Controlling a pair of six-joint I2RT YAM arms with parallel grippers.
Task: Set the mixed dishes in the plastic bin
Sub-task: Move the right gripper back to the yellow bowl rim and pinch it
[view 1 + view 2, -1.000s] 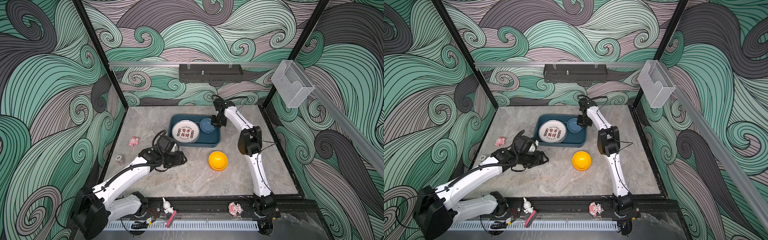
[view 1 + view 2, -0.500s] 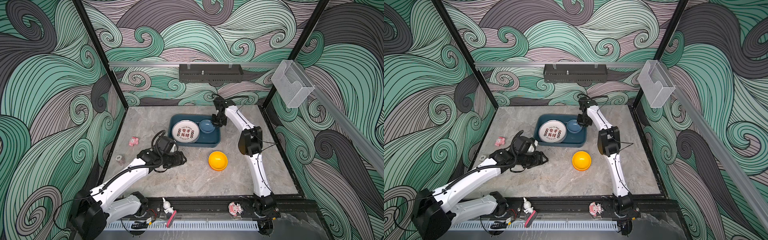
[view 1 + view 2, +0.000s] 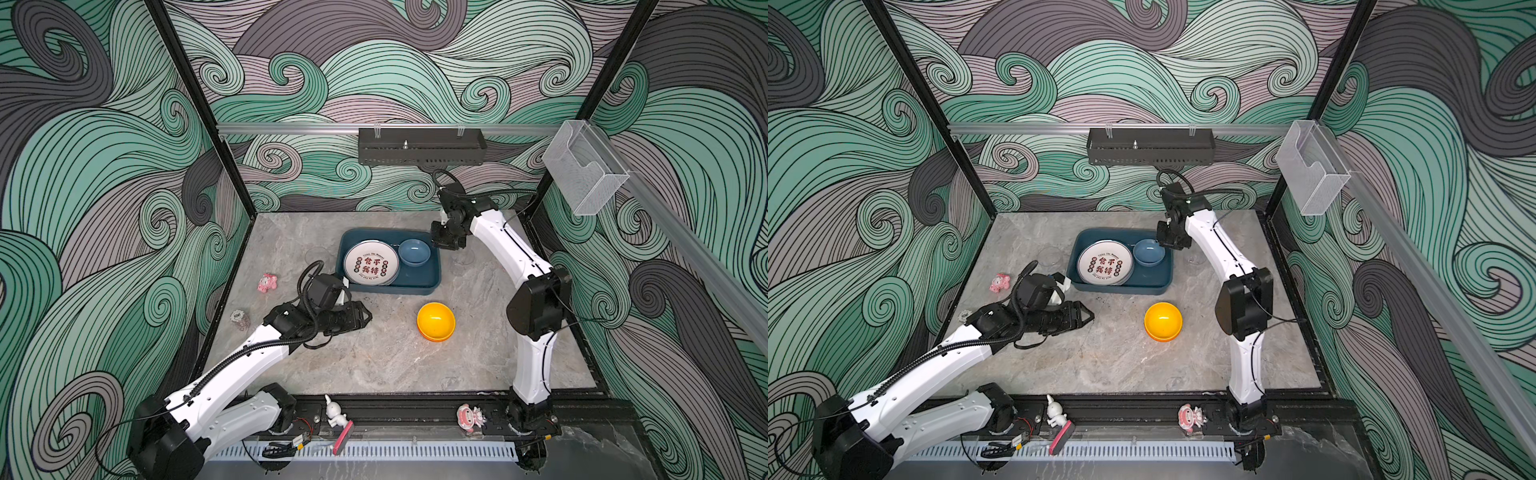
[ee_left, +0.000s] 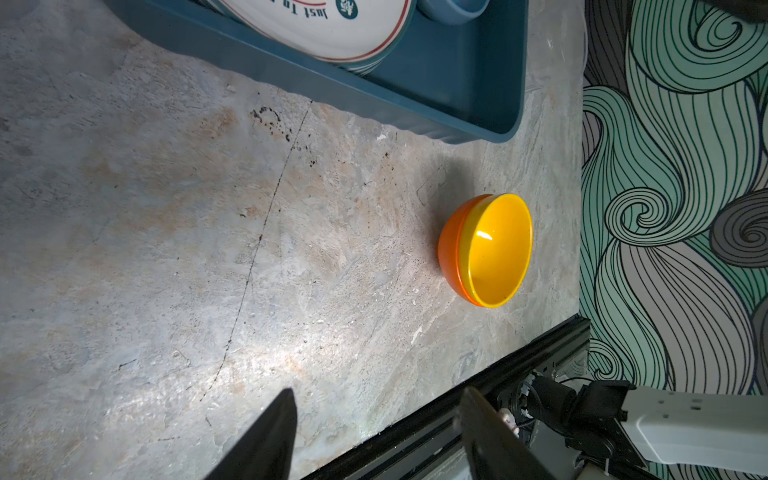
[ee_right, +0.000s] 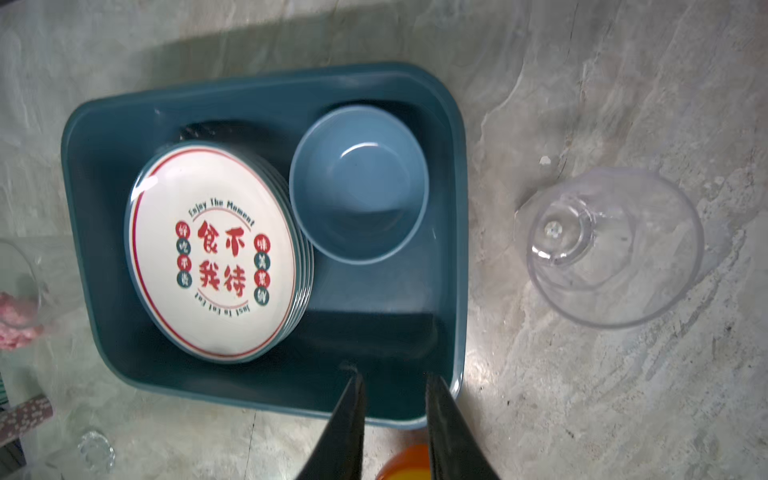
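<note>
Partway through the clear-up, the plastic bin (image 3: 390,289) sits toward the back of the desk (image 3: 374,361). A stack of printed plates (image 3: 371,266) lies in its left half, and a blue bowl (image 3: 414,252) stands upright right beside the stack. That much of the job looks done.

Outside the bin, a yellow bowl (image 3: 435,321) is nested inside an orange bowl (image 4: 451,245) on the desk in front of the bin's right end, apart from it. A clear tumbler (image 5: 615,245) sits just beside the bin's right wall. A second tumbler (image 3: 1050,257) sits just off its left wall, faint against the stone.

My right gripper (image 5: 392,380) hangs over the bin near the blue bowl. Its jaws are parted by a narrow gap with nothing between them, and the bin's floor shows through. My left gripper (image 4: 378,395) is held well above the desk in front of the bin's left corner, jaws spread wide and empty. It points toward the nested bowls, which are well apart from it.

By my reckoning, two bowls and three tumblers remain, the third off the bin's front left corner. The nested pair looks like the next job for my right gripper. A pink figurine (image 3: 267,283) near the left wall is no dish and is not counted.
</note>
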